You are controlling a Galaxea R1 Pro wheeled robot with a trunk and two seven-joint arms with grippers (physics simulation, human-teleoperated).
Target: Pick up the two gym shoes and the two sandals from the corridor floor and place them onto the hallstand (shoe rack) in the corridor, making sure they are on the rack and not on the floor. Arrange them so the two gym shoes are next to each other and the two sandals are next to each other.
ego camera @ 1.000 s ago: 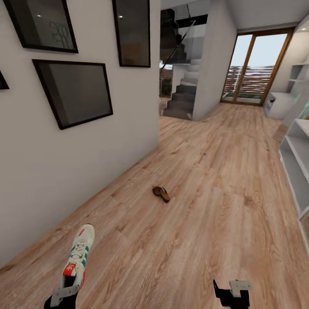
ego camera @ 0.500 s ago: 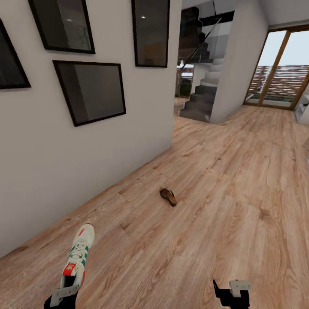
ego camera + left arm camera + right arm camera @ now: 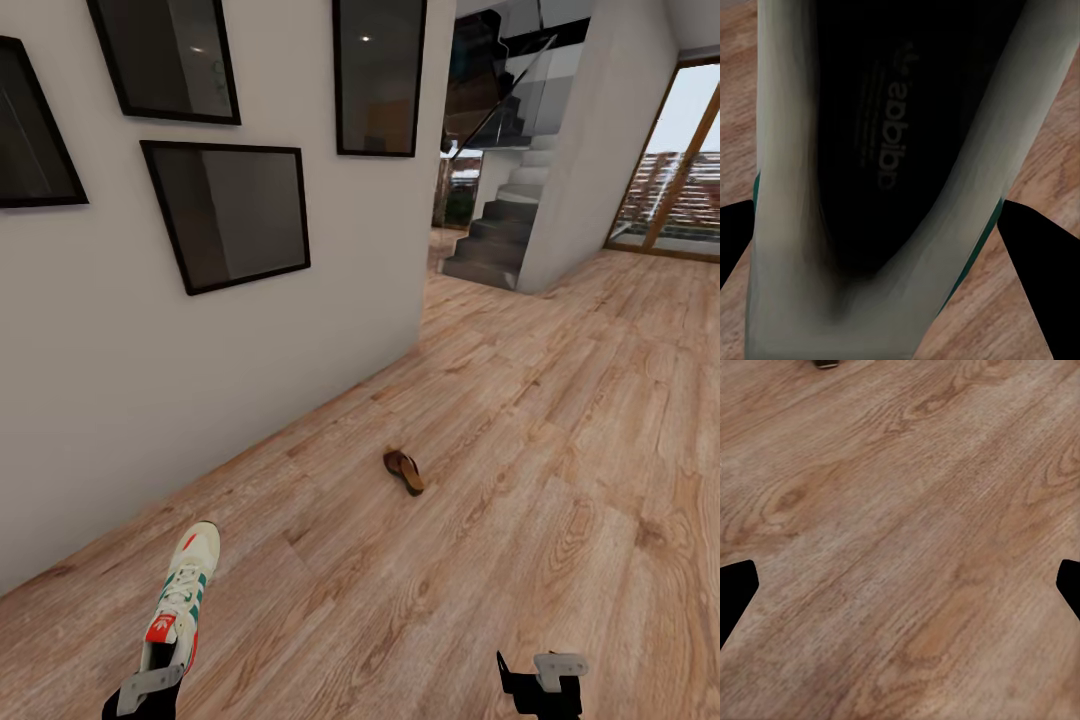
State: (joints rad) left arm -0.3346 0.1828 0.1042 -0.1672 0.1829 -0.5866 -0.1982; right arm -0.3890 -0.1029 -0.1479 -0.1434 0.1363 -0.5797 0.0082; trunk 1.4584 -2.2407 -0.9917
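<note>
So the left hand (image 3: 148, 690) has a gym shoe (image 3: 182, 595) clamped by its heel end, toe pointing away from the robot, held up over the corridor floor (image 3: 520, 480). The left wrist view looks straight into the shoe's dark insole (image 3: 881, 135). The right hand (image 3: 545, 680) carries nothing, fingers spread wide over bare planks. One brown sandal (image 3: 404, 471) lies on the floor further ahead, well apart from both hands, near the grey wall (image 3: 120, 400) with its dark framed pictures (image 3: 228, 213). Stairs (image 3: 500, 240) sit at the far end.
</note>
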